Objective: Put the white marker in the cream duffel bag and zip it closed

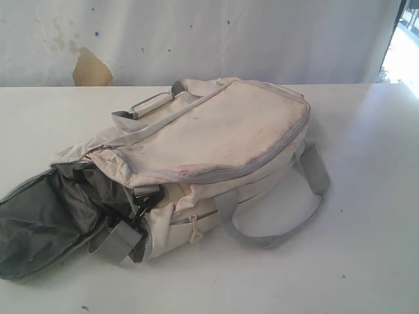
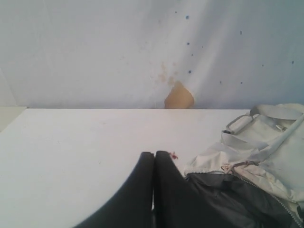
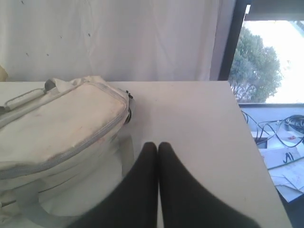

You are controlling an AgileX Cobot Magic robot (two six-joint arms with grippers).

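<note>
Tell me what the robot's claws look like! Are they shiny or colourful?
Not colourful. They look the same as each other. The left claw and the right claw each have two plain black fingers, wide at the base and curving in to rounded tips. The surface looks smooth and dull, not shiny. No cables, stickers or markings show on them.

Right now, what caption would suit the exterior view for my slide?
Cream duffel bag lying on a white table, its dark-lined end unzipped.

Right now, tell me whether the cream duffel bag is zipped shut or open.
Open. The cream duffel bag gapes at one end, its zip parted and dark lining spilling onto the table.
</note>
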